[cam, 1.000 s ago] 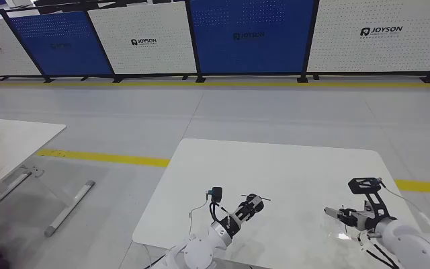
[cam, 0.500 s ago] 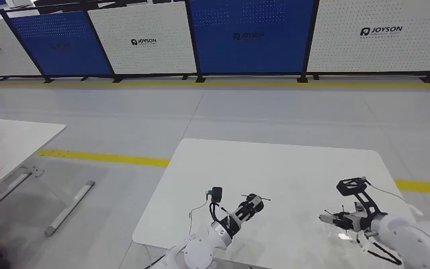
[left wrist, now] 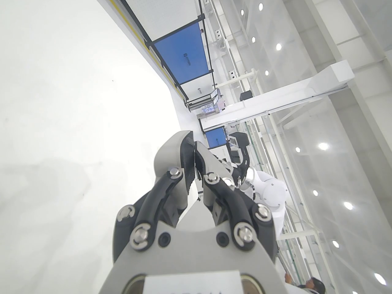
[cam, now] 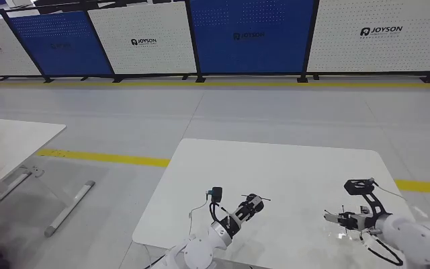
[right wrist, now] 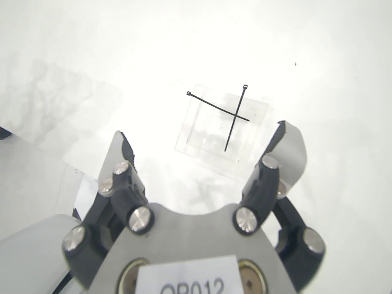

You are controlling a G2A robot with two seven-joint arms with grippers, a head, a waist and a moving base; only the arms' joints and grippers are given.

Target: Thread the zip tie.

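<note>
- White table carries a clear plastic block.
- Two thin black zip ties lie crossed on it.
- Above them the right gripper is spread wide; the left gripper is pinched closed.

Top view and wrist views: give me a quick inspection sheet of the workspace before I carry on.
Surface: white table.
Job's things: first zip tie and second zip tie, both black, crossed over a clear tray.
Clutter: small dark specks.
Grippers: left gripper shut; right gripper open above the tray.
Cables: black cable at the left wrist; thin cable at the right wrist.
Surroundings: blue and white panels, yellow floor line, second table.
</note>
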